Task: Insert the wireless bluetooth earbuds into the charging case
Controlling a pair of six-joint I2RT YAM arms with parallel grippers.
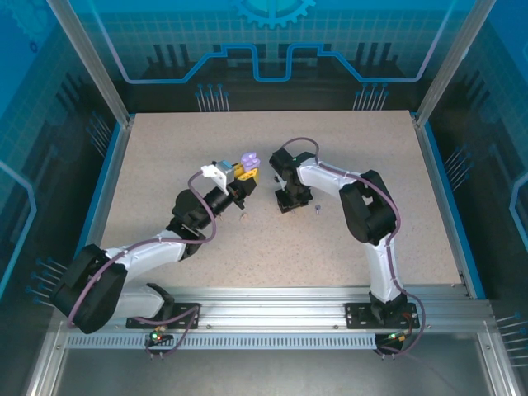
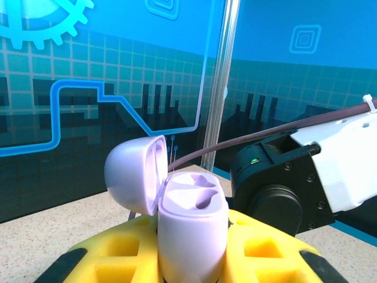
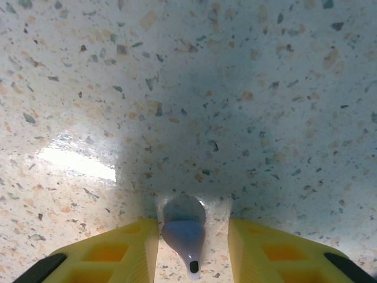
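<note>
Charging case [image 2: 191, 233] between the left fingers [image 2: 112, 259]: light purple all over, lid [image 2: 134, 177] the same shade, paler lilac inside. Those fingers are yellow with black outer edges. Earbud [image 3: 184, 236] between the right fingers [image 3: 109, 253]: pale lilac-blue, greyer head, black dot at the stem tip. Those fingers are also yellow with black corners. Table [image 3: 235, 88] ahead of them: off-white, speckled tan, grey and dark. Backdrop [image 2: 70, 71] beyond the left fingers: deep blue, teal grid, cyan outline and gear. Arm [image 2: 347, 159] beside them: white shell, black joint; cable [image 2: 265, 132] dark purple-brown.
</note>
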